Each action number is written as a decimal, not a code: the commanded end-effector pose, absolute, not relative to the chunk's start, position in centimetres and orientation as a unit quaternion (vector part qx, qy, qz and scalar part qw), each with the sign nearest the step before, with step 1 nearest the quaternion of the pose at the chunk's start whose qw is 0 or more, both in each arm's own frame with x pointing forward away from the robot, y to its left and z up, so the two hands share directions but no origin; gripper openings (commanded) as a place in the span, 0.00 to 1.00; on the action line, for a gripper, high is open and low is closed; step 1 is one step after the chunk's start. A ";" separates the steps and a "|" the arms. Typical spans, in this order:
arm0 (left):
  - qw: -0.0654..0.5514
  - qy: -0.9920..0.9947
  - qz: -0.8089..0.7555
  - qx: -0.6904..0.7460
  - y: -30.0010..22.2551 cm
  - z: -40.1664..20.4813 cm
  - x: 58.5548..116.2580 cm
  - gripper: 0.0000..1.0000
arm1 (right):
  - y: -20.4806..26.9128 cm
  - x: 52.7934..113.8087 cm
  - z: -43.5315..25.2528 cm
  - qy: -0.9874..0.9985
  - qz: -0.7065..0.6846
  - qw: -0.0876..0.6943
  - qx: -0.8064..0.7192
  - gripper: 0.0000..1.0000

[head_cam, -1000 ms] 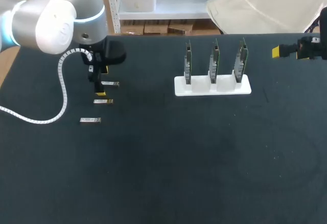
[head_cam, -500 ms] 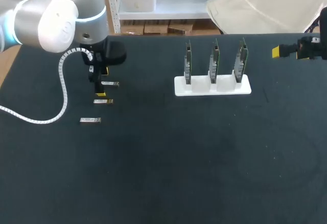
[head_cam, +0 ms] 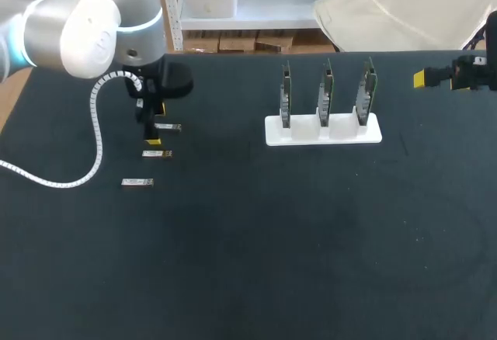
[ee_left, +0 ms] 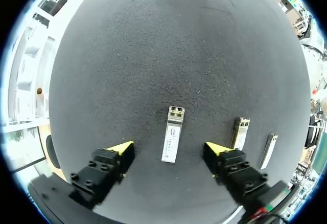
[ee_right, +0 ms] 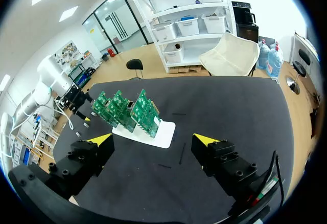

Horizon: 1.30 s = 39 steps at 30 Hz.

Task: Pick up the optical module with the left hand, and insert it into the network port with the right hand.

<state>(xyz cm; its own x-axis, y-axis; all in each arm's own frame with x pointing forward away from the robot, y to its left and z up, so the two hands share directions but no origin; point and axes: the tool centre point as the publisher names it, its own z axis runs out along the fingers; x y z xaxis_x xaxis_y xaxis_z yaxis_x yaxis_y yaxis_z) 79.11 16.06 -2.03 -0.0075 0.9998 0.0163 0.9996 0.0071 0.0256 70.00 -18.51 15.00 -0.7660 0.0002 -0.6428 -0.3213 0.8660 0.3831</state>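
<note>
Three small silver optical modules lie in a row at the table's left. The farthest one (head_cam: 168, 127) (ee_left: 172, 134) lies on the table between the fingers of my left gripper (head_cam: 152, 119) (ee_left: 168, 150), which is open low over it, its yellow tips clear of the module's sides. The other two modules (head_cam: 156, 154) (head_cam: 137, 182) lie beside it, apart from the gripper. A white holder (head_cam: 323, 130) (ee_right: 150, 132) carries three upright green boards (head_cam: 326, 88) (ee_right: 127, 109) with the network ports. My right gripper (head_cam: 435, 78) (ee_right: 153, 141) hangs open and empty at the far right.
A white coiled cable (head_cam: 95, 134) hangs from my left arm over the table beside the modules. Dark table surface (head_cam: 272, 239) stretches between the modules and the holder, and across the whole near half.
My left arm has shifted only very slightly over the farthest module. The right arm, the modules and the holder have not moved.
</note>
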 end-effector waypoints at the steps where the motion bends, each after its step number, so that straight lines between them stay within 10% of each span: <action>1: 0.005 0.708 0.014 0.706 16.1 -2.2 79.3 0.00 | -18.5 70.0 15.0 0.908 0.243 0.330 -0.088 1.00; 20: 0.031 0.727 0.011 0.685 15.9 -1.1 79.1 0.00 | -18.5 70.0 15.0 0.908 0.243 0.330 -0.088 1.00; 39: 0.229 0.789 -0.103 0.562 12.5 10.4 80.3 0.00 | -18.5 70.0 15.0 0.908 0.243 0.330 -0.088 1.00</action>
